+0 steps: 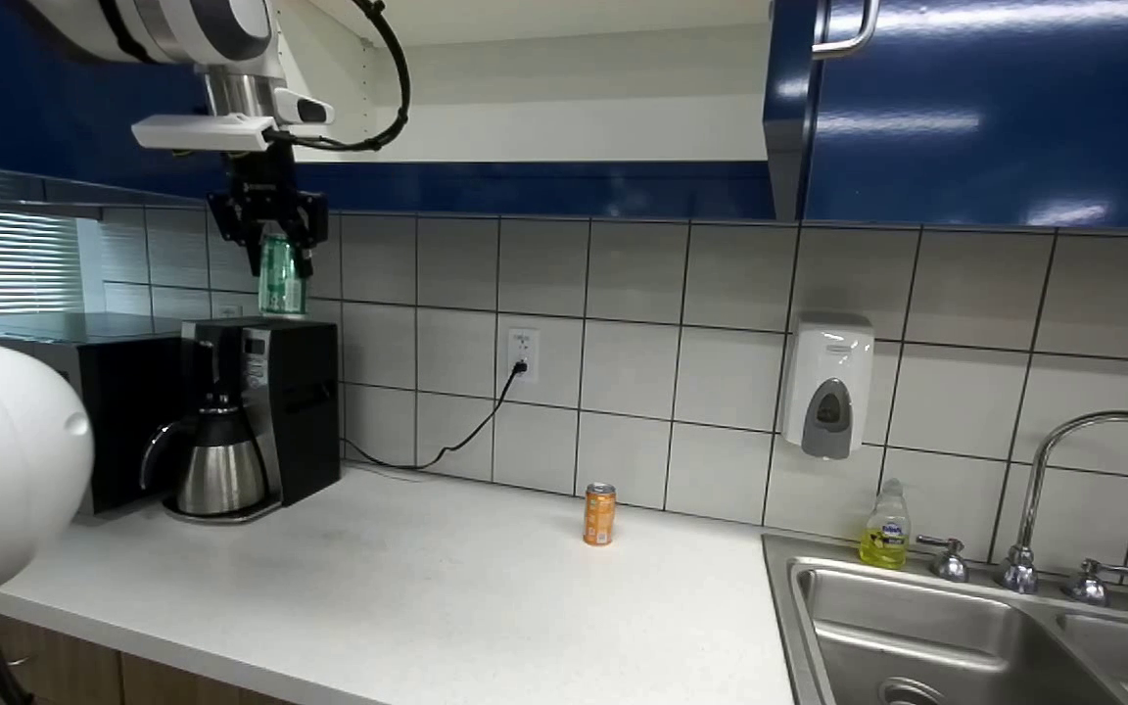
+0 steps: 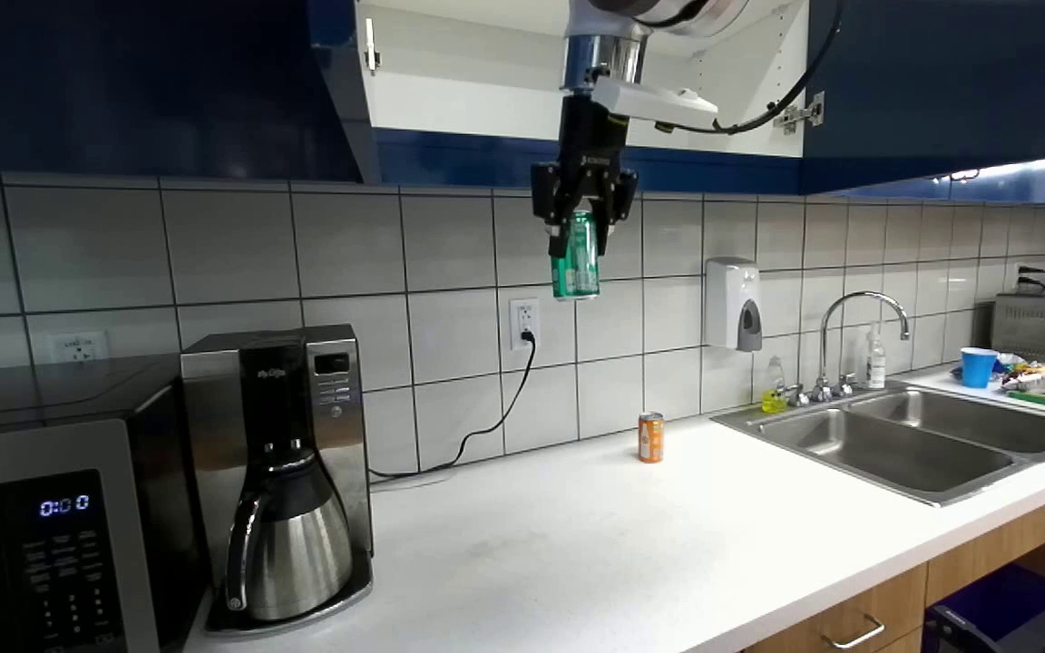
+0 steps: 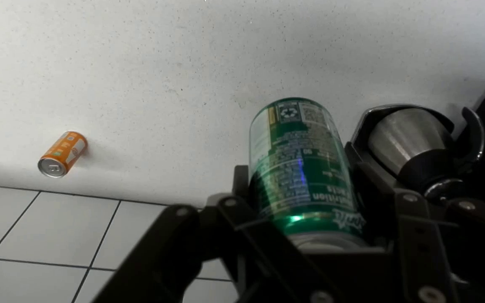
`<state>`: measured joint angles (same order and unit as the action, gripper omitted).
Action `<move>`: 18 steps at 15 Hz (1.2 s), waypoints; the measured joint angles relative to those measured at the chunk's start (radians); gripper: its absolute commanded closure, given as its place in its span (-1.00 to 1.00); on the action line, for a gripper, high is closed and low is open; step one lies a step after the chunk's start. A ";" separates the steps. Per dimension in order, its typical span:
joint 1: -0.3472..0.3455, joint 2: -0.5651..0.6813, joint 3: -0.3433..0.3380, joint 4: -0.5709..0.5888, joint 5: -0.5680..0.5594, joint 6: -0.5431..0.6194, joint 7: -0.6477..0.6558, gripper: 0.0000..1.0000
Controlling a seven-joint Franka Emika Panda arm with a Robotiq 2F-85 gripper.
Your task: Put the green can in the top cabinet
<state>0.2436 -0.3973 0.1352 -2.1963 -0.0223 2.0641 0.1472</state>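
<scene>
We see the green can (image 3: 303, 168) jutting beneath the gripper (image 2: 581, 243) that clasps it, the open top cabinet (image 1: 574, 103) higher, a bottle (image 1: 884, 527) of yellow liquid (image 1: 881, 556) lower.

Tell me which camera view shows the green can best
The wrist view: the green can looks largest there, and some label print is legible. Both exterior views show it much smaller, hanging in the gripper with its lower part uncovered, its print too small to read.

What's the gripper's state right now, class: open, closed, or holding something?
Gripper: closed around the green can, holding it in the air.
</scene>
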 measured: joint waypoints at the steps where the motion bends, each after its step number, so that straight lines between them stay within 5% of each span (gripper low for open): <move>1: -0.003 0.000 0.004 0.028 0.000 -0.018 0.005 0.24; 18: -0.069 0.105 0.057 0.510 -0.025 -0.256 0.105 0.24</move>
<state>0.1747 -0.2927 0.1924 -1.6860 -0.0476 1.8078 0.2519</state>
